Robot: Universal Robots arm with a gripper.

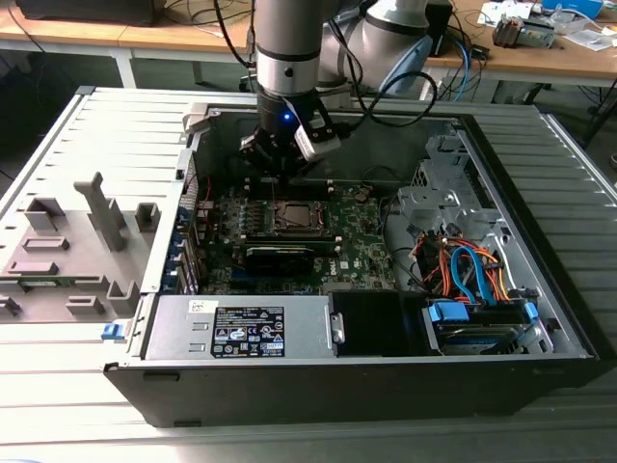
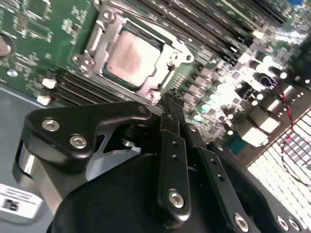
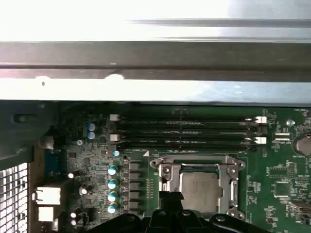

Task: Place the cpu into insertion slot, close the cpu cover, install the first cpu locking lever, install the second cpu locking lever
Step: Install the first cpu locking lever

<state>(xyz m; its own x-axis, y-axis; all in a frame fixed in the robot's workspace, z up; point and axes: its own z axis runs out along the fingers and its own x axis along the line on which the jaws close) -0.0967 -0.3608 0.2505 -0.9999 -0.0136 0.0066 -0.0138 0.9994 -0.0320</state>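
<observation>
Cpu [image 3: 198, 188] (dull silver, square) sits framed inside the insertion slot [image 3: 165, 171].

A pale grey, ribbed metal surface [image 1: 77, 405] carried everything in the exterior view. An open black computer case [image 1: 366, 386] lay directly on it, on its side, taking up the middle and the exterior view's right. Just beside the case, toward the exterior view's left, a light grey plastic fixture with upright posts and small pockets [image 1: 72, 246] rested on the ribbed top. A small blue clip [image 1: 113, 331] sat at the fixture's near corner, close to the case wall. Behind the surface stood wooden desks [image 1: 145, 39] with cables and small items on them.
</observation>
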